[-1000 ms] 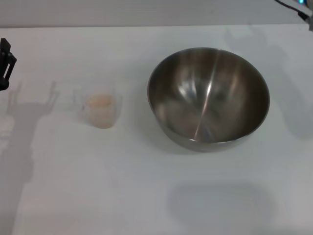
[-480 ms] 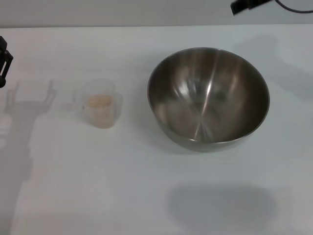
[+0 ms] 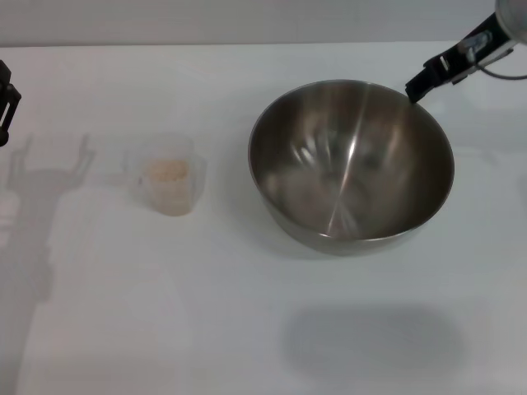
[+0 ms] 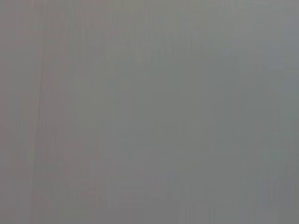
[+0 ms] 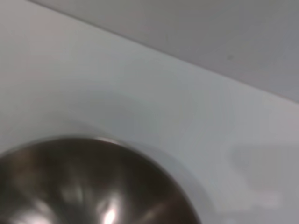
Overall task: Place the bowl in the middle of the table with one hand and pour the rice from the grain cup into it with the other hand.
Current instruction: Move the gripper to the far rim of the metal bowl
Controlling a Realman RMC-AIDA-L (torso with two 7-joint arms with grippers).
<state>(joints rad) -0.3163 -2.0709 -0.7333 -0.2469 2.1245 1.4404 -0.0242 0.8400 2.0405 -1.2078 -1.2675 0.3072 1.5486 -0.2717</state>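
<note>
Right gripper (image 3: 409,92), its finger state impossible to tell, hovers at the far right rim of the bowl (image 3: 350,164), right of the grain cup (image 3: 169,183), and should clamp that thin rim squarely before sliding it.

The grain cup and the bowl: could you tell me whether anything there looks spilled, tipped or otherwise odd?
Nothing stands out. The grain cup stands upright on the table with the rice inside, no grains scattered around it. The bowl sits level and empty. The right tool hovers by its far rim; the left tool is at the table's left edge.
</note>
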